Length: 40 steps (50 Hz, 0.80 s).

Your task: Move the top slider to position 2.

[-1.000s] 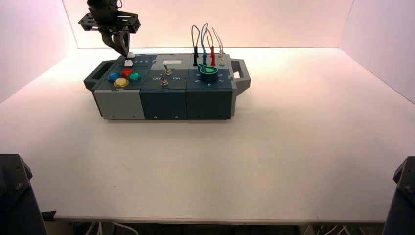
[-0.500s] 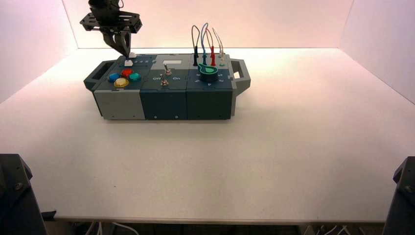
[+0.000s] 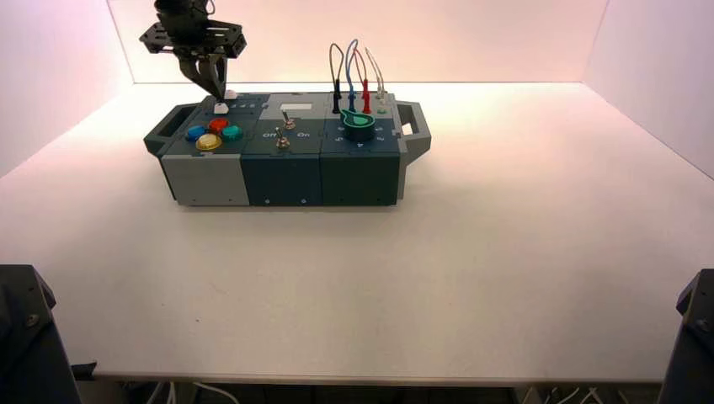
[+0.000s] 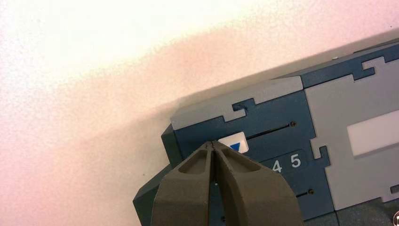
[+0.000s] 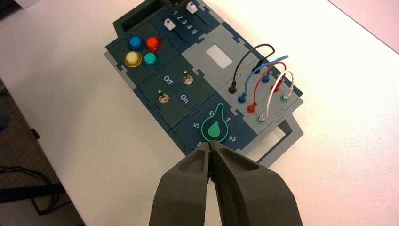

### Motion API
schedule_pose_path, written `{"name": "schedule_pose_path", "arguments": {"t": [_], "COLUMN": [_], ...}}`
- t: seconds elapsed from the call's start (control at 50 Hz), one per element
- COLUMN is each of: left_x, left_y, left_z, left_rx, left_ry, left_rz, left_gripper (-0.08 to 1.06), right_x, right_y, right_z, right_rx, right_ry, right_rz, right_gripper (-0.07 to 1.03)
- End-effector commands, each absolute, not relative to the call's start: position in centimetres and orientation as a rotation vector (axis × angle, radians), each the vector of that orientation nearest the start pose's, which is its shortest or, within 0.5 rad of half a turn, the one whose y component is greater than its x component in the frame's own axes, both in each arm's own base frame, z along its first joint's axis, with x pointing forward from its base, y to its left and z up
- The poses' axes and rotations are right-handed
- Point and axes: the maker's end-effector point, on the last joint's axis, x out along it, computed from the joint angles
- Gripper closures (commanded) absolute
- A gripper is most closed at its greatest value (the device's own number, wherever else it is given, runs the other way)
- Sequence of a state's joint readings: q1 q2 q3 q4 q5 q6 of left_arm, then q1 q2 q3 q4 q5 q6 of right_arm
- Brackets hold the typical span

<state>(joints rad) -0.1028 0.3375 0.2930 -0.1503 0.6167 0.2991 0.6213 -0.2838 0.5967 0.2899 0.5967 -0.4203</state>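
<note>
From above, the left hand (image 3: pixel 221 93) hung over the far left corner of the dark blue and grey box (image 3: pixel 286 160) on the white worktop (image 3: pixel 505 252). In the left wrist view its clenched fingers (image 4: pixel 244 183) met just beside the top slider (image 4: pixel 235 142), a tiny white blocky knob part-way along its slot. The right wrist view showed the right hand (image 5: pixel 210 146) clenched, empty, high above the box.
</note>
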Motion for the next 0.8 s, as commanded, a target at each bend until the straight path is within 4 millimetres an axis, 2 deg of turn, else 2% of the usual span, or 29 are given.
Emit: {"name": "schedule_pose_path", "arguments": {"t": [0.02,0.16,0.3,0.58,0.8], "left_x": [46.6,46.6,46.5,46.5,46.4], "left_y": [-5.4,-5.6,-6.2,-8.6,-9.2], "left_z": [9.1,10.3,10.6,9.5,8.5], "left_rx": [0.157,0.152,0.139,0.115,0.113], "left_ry": [1.134,1.13,1.139,1.17,1.197], "left_rz": [-0.254,-0.26,-0.27,-0.292,-0.299], "left_gripper": [1.0,1.0,1.0,1.0,1.0], "right_x": [28.4,28.4,28.4,28.3,28.3], "right_y": [24.0,24.0,24.0,24.0,24.0], "right_z": [21.2,21.3,21.2,21.1,21.1], "right_rx": [-0.363,-0.364,-0.363,-0.364,-0.365], "right_ry": [0.795,0.793,0.795,0.798,0.798], "right_rz": [0.815,0.816,0.815,0.815,0.816], "right_gripper": [0.98,0.98,0.98,0.98,0.98]}}
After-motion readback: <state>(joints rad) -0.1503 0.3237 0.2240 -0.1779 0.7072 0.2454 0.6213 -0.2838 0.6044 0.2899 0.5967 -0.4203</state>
